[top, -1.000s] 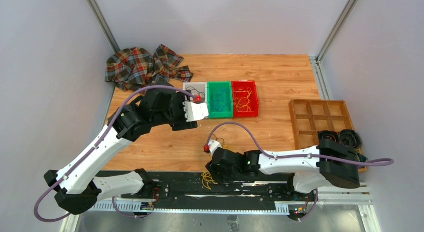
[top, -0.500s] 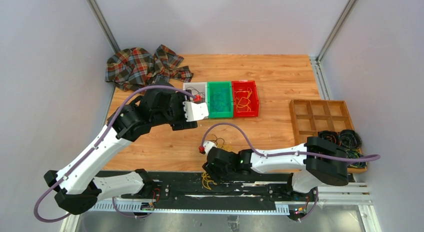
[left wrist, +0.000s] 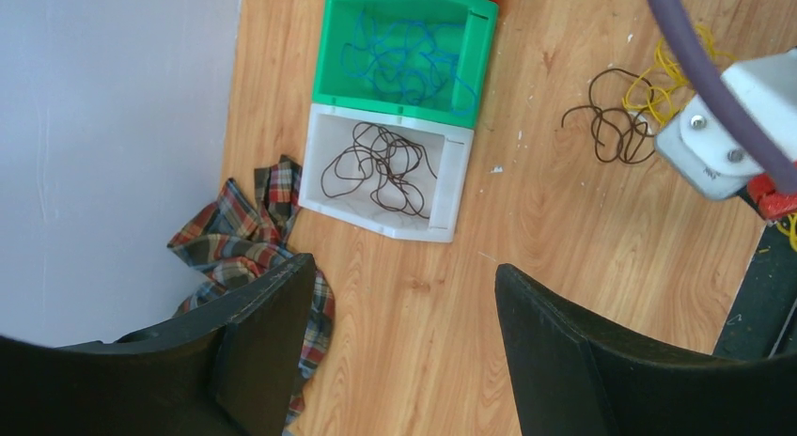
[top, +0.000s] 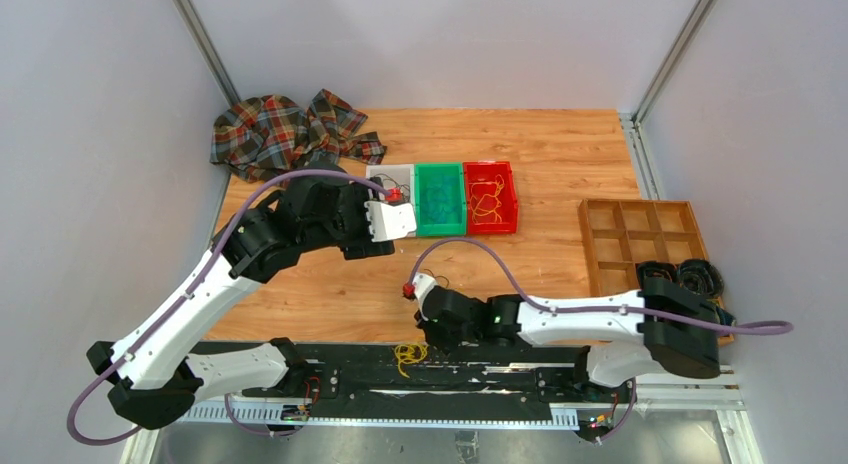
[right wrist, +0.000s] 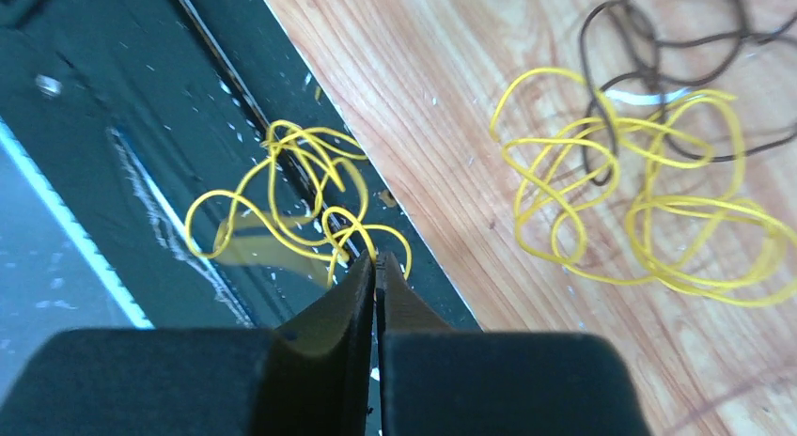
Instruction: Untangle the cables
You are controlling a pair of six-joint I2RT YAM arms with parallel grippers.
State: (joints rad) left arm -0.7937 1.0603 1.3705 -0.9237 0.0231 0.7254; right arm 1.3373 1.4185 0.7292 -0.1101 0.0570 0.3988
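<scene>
Cables lie in several spots. One yellow cable [right wrist: 310, 187] is curled on the black base plate [right wrist: 103, 88] at the near edge of the wooden surface [right wrist: 423, 60]. The right jaws are pressed together with their tips right at its loops; whether a strand is pinched between them cannot be told. Just beyond, on the wood, a loose yellow tangle [right wrist: 648, 220] overlaps a dark cable [right wrist: 658, 32].

The left jaws stand wide apart and hold nothing, hanging over bare wood near a white bin [left wrist: 453, 187] that contains a dark wire bundle [left wrist: 376, 168]. Touching that bin is a green bin [left wrist: 481, 51] with blue-green wire [left wrist: 404, 60] inside. Next in the row is a red bin [top: 490, 166] with yellow wire [top: 488, 202].

A plaid cloth [top: 280, 134] lies crumpled at the far left corner. A wooden compartment tray [top: 640, 203] sits at the right, with black coils [top: 690, 276] in its near cells.
</scene>
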